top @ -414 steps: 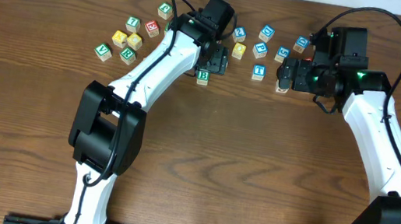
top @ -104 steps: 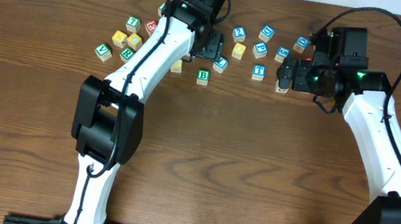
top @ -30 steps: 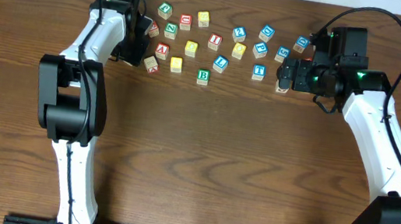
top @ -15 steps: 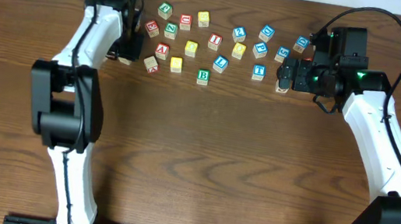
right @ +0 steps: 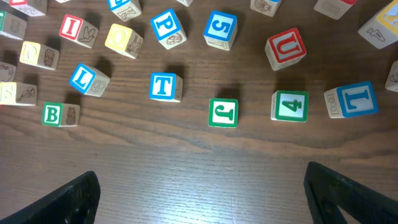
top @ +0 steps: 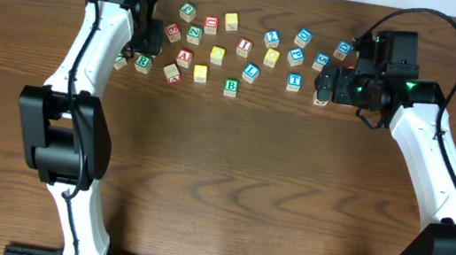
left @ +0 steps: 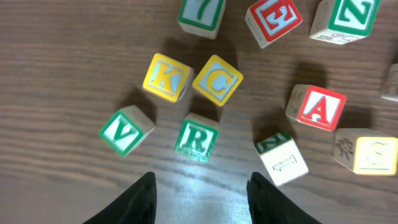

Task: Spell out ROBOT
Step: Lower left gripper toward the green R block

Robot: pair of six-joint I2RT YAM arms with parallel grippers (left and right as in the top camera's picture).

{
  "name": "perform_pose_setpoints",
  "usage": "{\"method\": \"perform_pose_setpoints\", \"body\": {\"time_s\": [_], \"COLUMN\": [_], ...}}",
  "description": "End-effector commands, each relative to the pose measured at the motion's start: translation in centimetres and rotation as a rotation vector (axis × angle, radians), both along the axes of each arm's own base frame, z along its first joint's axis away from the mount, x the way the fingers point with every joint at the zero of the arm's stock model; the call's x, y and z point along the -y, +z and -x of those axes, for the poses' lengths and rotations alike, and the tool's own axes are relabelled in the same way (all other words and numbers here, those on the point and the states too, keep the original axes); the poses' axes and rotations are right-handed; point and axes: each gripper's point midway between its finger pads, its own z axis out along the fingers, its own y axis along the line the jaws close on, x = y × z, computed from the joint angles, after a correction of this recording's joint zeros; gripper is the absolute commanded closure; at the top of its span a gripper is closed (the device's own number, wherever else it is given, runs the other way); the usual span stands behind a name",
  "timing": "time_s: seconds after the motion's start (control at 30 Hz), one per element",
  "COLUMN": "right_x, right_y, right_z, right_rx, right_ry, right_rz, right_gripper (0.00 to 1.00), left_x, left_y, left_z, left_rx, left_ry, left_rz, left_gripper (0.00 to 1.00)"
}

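Spelling is only at its start, as I judge it: no row that reads ROBOT lies on the table [top: 219, 189], and the cubes are scattered along its far side.

The left gripper [left: 200, 198] hangs over the left end of the group. Its jaws are apart and nothing is between them. The green R cube [left: 196, 138] lies just ahead of the gap, untouched, beside the green V cube [left: 126, 130] and just in front of the yellow K cube [left: 165, 78].

The green B cube [top: 231, 86] sits a little nearer than the others, about the middle, and the blue T cube [top: 294, 81] is near it on the right. The right gripper [right: 202, 199] hovers over that side, jaws spread wide and empty.

Several yellow cubes lie among the rest, one yellow cube [top: 272, 57] between B and T, but I cannot read an O for sure. All five letters are still to be lined up.
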Motion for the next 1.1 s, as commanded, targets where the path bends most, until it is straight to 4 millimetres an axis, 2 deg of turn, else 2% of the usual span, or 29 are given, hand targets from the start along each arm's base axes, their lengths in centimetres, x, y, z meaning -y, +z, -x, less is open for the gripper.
{"method": "perform_pose_setpoints", "body": {"time_s": [0.0,0.27,0.63,0.8,1.07], "right_x": [-0.4,-0.4,-0.4,-0.4,-0.4], "right_y": [0.4,0.4,0.4,0.4,0.4], "right_z": [-0.4,-0.4,-0.4,-0.4,-0.4], "right_rx": [0.008,0.008,0.008,0.009,0.008], "right_ry": [0.003,0.003,0.003,0.003,0.003], "right_rz": [-0.003,-0.003,-0.003,-0.003,-0.003], "right_gripper": [0.01,0.01,0.01,0.01,0.01], "left_x": [-0.1,-0.3,-0.3,-0.3,-0.3], "left_y": [-3.7,-7.4,-8.1,-7.5,-4.7], "left_z": [0.4,-0.1,-0.3,-0.4,-0.7], "left_rx": [-0.084,-0.124,-0.126,-0.114,-0.067], "left_ry": [-0.061,-0.092,-0.091,-0.091,-0.128], "left_rz": [-0.020,-0.030,-0.034,-0.034,-0.046], "left_gripper": [0.52,0.50,0.53,0.53,0.52]}}
